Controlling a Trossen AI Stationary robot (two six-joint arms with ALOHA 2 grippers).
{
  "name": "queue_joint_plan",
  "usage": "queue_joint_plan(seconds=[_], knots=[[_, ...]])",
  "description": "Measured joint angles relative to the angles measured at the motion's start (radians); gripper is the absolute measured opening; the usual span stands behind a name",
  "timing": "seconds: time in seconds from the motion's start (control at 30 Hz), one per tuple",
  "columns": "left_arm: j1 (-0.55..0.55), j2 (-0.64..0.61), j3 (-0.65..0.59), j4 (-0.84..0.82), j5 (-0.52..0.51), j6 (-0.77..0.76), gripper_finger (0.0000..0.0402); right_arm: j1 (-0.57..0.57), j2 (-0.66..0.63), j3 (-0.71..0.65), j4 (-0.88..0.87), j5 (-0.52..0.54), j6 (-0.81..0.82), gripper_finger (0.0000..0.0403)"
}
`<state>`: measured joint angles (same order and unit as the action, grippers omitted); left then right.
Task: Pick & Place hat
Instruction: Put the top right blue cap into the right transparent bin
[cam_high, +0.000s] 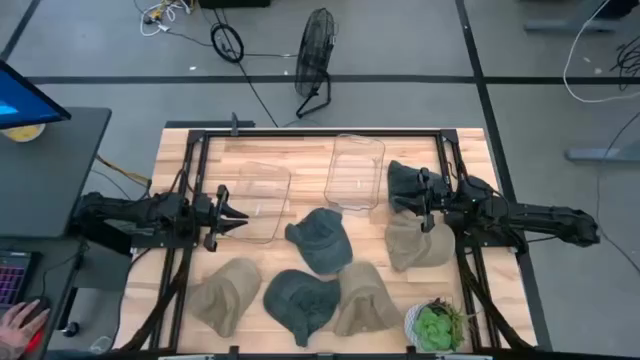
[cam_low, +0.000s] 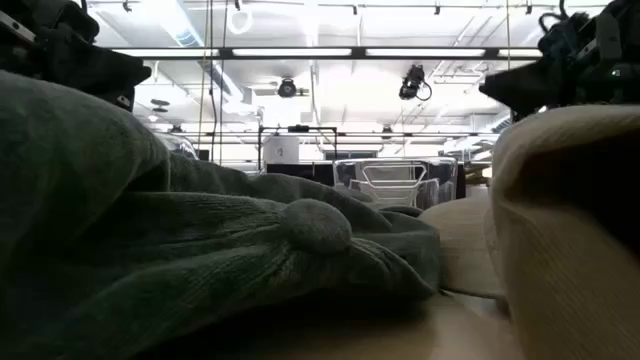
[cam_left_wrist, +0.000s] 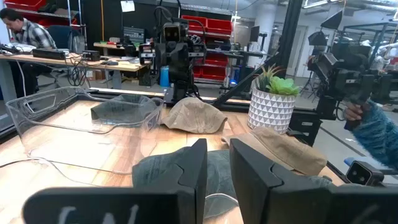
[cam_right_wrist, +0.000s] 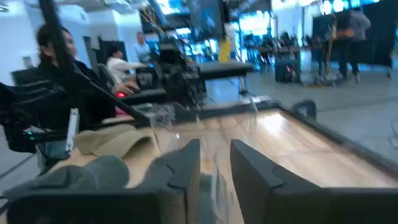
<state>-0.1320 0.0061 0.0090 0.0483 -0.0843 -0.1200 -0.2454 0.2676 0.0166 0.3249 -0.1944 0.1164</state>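
Observation:
Several hats lie flat on the wooden table: dark green ones (cam_high: 320, 238) (cam_high: 300, 300), tan ones (cam_high: 225, 293) (cam_high: 365, 298) (cam_high: 415, 243), and a dark one (cam_high: 403, 183) at the right. My left gripper (cam_high: 232, 210) hovers level at the left, beside a clear bin (cam_high: 255, 200). It points toward the table's right, and its fingers (cam_left_wrist: 193, 168) stand a little apart with nothing between them. My right gripper (cam_high: 418, 200) hovers over the dark and tan hats at the right, pointing left. It is slightly open (cam_right_wrist: 216, 165) and holds nothing.
A second clear bin (cam_high: 355, 170) stands at the far middle. A potted plant (cam_high: 437, 325) sits near the front right corner. A black frame (cam_high: 300, 130) borders the table. In the low view a dark green hat (cam_low: 200, 270) and a tan hat (cam_low: 570, 230) fill the foreground.

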Motion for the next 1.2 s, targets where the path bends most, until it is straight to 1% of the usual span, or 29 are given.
queue_joint_plan(seconds=[0.3, 0.5, 0.6, 0.73, 0.8, 0.83, 0.9, 0.97, 1.0, 1.1, 1.17, 1.2], knots=[[0.000, 0.000, 0.000, 0.000, 0.000, 0.000, 0.0071, 0.015, 0.000, 0.000, -0.004, 0.000, 0.000, 0.0094], [0.000, 0.000, 0.000, 0.003, 0.000, 0.000, 0.0071, 0.015, 0.000, 0.000, -0.002, 0.016, 0.123, 0.0094], [0.000, 0.000, 0.000, 0.035, 0.000, 0.000, 0.0071, 0.015, 0.000, 0.000, -0.002, 0.065, 0.156, 0.0094], [0.000, 0.000, 0.000, 0.061, 0.000, -0.027, 0.0071, 0.015, 0.000, 0.000, -0.006, 0.155, 0.168, 0.0094], [0.001, 0.000, 0.000, 0.065, 0.000, -0.010, 0.0071, 0.014, 0.000, 0.000, -0.003, 0.193, 0.155, 0.0094], [0.004, 0.000, 0.000, 0.070, -0.001, -0.009, 0.0071, 0.013, 0.000, 0.000, 0.005, 0.223, 0.134, 0.0094], [0.005, 0.000, 0.000, 0.087, -0.004, -0.056, 0.0071, 0.012, 0.000, 0.000, 0.017, 0.298, 0.106, 0.0094], [0.005, 0.000, 0.000, 0.112, -0.006, -0.073, 0.0071, 0.012, 0.000, 0.000, 0.016, 0.359, 0.115, 0.0094], [0.005, 0.000, 0.000, 0.124, -0.007, -0.059, 0.0072, 0.012, 0.000, 0.000, 0.014, 0.383, 0.129, 0.0094], [0.006, 0.002, 0.025, 0.122, -0.031, -0.022, 0.0085, 0.012, 0.000, 0.000, 0.013, 0.454, 0.232, 0.0094], [0.006, 0.003, 0.056, 0.124, -0.055, 0.003, 0.0105, 0.012, 0.000, 0.000, 0.021, 0.454, 0.279, 0.0094], [0.006, 0.007, 0.072, 0.123, -0.064, 0.023, 0.0117, 0.012, 0.001, 0.000, 0.033, 0.439, 0.268, 0.0094]])
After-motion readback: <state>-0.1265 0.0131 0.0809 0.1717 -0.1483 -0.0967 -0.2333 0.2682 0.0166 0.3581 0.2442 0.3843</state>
